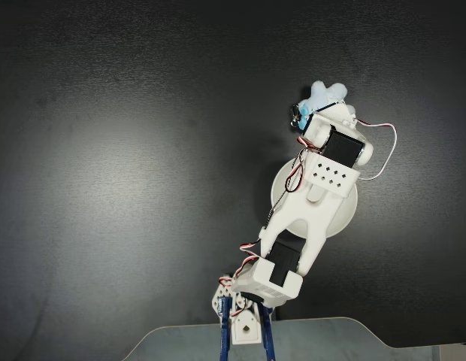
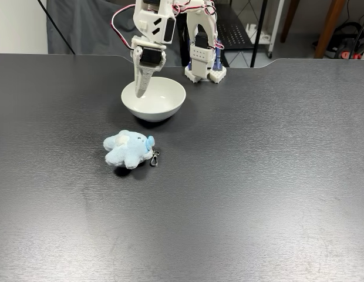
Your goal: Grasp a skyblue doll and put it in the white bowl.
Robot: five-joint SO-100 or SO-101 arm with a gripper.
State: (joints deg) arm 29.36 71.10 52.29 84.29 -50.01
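Your gripper (image 2: 141,91) hangs just past the white bowl (image 2: 164,107), fingers together, holding nothing. The skyblue doll (image 2: 128,149) lies on the table (image 2: 258,176) just ahead of it, apart from the bowl

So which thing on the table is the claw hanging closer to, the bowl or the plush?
The fluffy pale-blue plush bear: the claw hangs close to it, past the rim of the glossy round white bowl.

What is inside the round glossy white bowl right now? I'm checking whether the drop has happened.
The round glossy white bowl shows only smooth bare inside. The white two-finger gripper hangs before its rear-left part, hiding that. The fluffy pale-blue plush doll lies on the black table.
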